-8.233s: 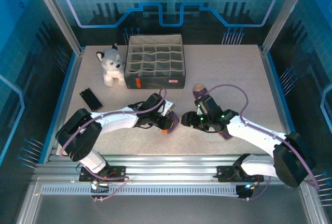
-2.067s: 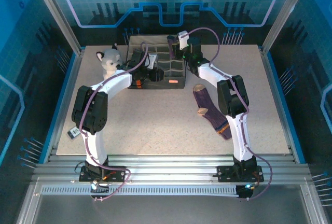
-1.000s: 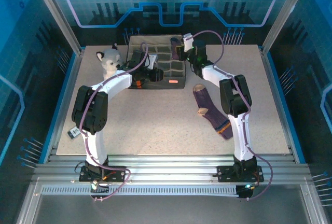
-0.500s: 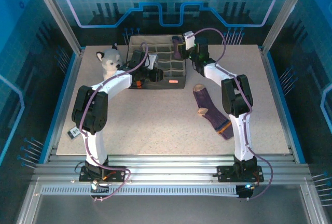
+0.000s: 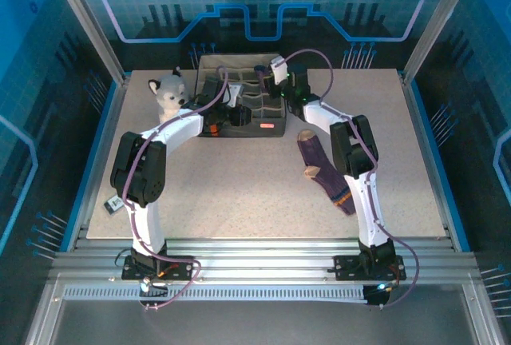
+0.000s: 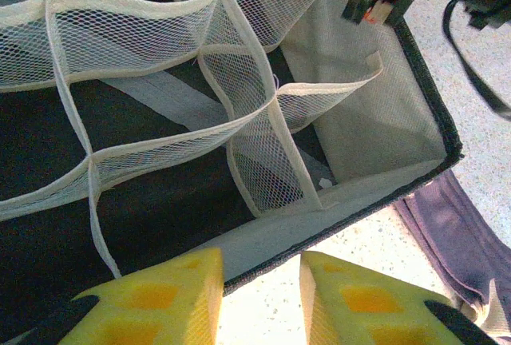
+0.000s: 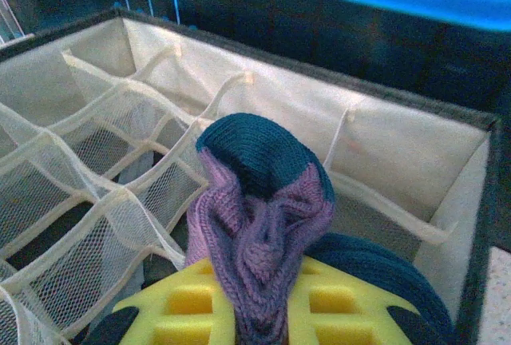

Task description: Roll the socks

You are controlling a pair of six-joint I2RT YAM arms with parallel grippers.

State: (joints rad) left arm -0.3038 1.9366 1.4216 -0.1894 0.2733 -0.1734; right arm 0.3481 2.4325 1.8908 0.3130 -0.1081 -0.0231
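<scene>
A rolled purple sock with a navy end [image 7: 259, 193] is pinched between the yellow fingers of my right gripper [image 7: 259, 281]. It hangs over the back right mesh cells of the grey organiser box [image 7: 399, 145]. From above, that gripper [image 5: 267, 73] is over the box [image 5: 239, 59]. The other sock [image 5: 319, 161], purple with tan toe and heel and an orange band near its cuff, lies flat on the table right of the box. My left gripper [image 6: 262, 269] stands open over the box's front wall [image 6: 415, 105], with the flat sock's [image 6: 447, 233] edge to its right.
A grey-and-white plush husky [image 5: 168, 95] sits against the box's left side. A small black object [image 5: 114, 204] lies near the table's left front edge. The speckled tabletop [image 5: 239, 185] stretches in front of the box.
My right gripper has carried the rolled sock back from the table's centre to over the box's back right cells. The left arm has risen and moved from the table's centre to over the box's front wall; the flat sock has stayed put.
</scene>
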